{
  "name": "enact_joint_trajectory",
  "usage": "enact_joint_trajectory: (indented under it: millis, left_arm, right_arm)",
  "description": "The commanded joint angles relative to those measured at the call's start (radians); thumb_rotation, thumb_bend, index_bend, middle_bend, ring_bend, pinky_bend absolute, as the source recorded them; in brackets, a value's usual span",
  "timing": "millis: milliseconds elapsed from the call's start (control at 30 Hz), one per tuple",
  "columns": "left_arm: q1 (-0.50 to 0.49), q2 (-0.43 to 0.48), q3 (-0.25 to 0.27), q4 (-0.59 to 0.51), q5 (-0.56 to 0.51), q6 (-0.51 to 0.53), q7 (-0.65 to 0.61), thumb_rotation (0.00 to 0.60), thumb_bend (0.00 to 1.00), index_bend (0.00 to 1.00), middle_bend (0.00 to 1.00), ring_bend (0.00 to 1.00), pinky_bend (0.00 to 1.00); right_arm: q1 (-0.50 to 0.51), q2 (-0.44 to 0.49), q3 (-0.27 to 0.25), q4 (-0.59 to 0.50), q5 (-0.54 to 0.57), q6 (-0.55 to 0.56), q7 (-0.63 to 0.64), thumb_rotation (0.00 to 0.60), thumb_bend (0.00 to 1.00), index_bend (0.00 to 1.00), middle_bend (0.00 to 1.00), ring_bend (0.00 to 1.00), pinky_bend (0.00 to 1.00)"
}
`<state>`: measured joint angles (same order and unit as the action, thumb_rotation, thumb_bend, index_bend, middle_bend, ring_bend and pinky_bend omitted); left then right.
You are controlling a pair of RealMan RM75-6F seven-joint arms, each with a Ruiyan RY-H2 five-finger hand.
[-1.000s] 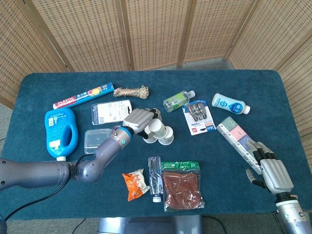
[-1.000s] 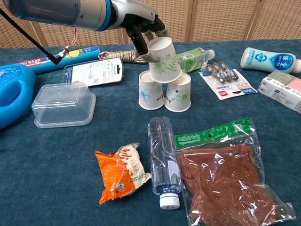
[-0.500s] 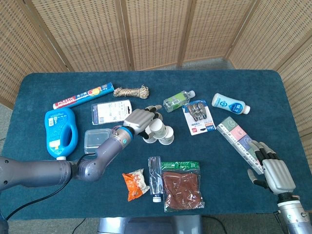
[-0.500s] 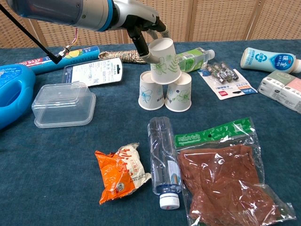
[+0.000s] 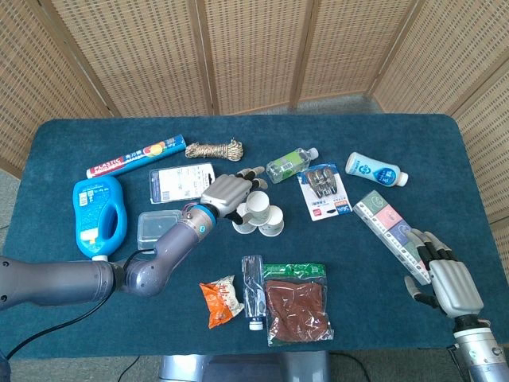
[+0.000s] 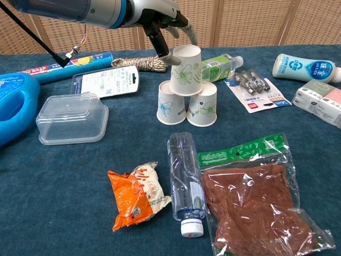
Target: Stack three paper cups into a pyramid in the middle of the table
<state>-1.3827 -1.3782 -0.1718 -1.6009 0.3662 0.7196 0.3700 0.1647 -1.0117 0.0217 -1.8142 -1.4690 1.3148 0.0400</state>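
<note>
Left hand (image 6: 162,24) now off white floral top cup (image 6: 186,70), fingers spread; cup upright on two base cups (image 6: 187,104) mid-table. Clear plastic bottle (image 6: 186,181) lying just in front. Right hand (image 5: 445,278) open-fingered, idle.

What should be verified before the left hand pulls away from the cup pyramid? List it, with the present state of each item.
1. Top cup rests on both base cups: ok; it straddles the left base cup and the right base cup.
2. Top cup upright: ok; rim down, no plain tilt.
3. Left hand lets go of the top cup: ok in the chest view; fingers spread, apart from it.
4. Base cups side by side: ok.
5. Retreat path: ok; the rope coil and the green bottle lie lower than the hand.
6. Right hand away from the stack: ok.
</note>
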Motion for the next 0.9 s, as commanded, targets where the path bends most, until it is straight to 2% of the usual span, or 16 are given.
enact_joint_trajectory:
  millis: [33, 100, 233, 367, 467, 667, 800, 900]
  left_arm:
    - [0.014, 0.007, -0.010, -0.009, 0.019, 0.022, -0.017, 0.600, 0.44, 0.07, 0.00, 0.00, 0.21]
    - [0.038, 0.020, -0.023, -0.030, 0.058, 0.046, -0.041, 0.600, 0.44, 0.01, 0.00, 0.00, 0.15]
    - [0.095, 0.072, -0.033, -0.097, 0.158, 0.117, -0.068, 0.600, 0.44, 0.00, 0.00, 0.00, 0.05]
    - [0.184, 0.152, -0.036, -0.208, 0.280, 0.214, -0.111, 0.600, 0.44, 0.00, 0.00, 0.00, 0.01]
    - [0.284, 0.231, -0.016, -0.321, 0.393, 0.298, -0.160, 0.600, 0.44, 0.00, 0.00, 0.00, 0.00]
    - [0.509, 0.380, 0.095, -0.508, 0.624, 0.467, -0.216, 0.600, 0.44, 0.00, 0.00, 0.00, 0.00]
    - [0.665, 0.484, 0.214, -0.599, 0.795, 0.554, -0.221, 0.600, 0.44, 0.00, 0.00, 0.00, 0.00]
    - [0.797, 0.535, 0.312, -0.617, 0.941, 0.637, -0.235, 0.600, 0.44, 0.00, 0.00, 0.00, 0.00]
  right_arm:
    - [0.000, 0.000, 0.000, -0.001, 0.000, 0.000, -0.003, 0.600, 0.48, 0.05, 0.06, 0.00, 0.15]
    - [0.001, 0.001, 0.001, 0.000, -0.001, -0.001, -0.012, 0.600, 0.48, 0.05, 0.06, 0.00, 0.15]
    - [0.002, 0.003, 0.005, 0.004, 0.004, 0.000, -0.022, 0.600, 0.48, 0.05, 0.06, 0.00, 0.15]
    - [0.001, 0.003, 0.013, 0.017, 0.008, 0.011, -0.030, 0.600, 0.48, 0.05, 0.06, 0.00, 0.14]
    - [-0.002, -0.004, 0.024, 0.035, 0.004, 0.031, -0.024, 0.600, 0.48, 0.05, 0.05, 0.00, 0.09]
    - [0.004, -0.025, 0.034, 0.064, -0.006, 0.043, -0.044, 0.600, 0.48, 0.04, 0.01, 0.00, 0.01]
    - [0.008, -0.050, 0.040, 0.075, -0.011, 0.052, -0.082, 0.600, 0.47, 0.03, 0.00, 0.00, 0.00]
    - [0.003, -0.068, 0.046, 0.081, -0.013, 0.074, -0.098, 0.600, 0.47, 0.01, 0.00, 0.00, 0.00]
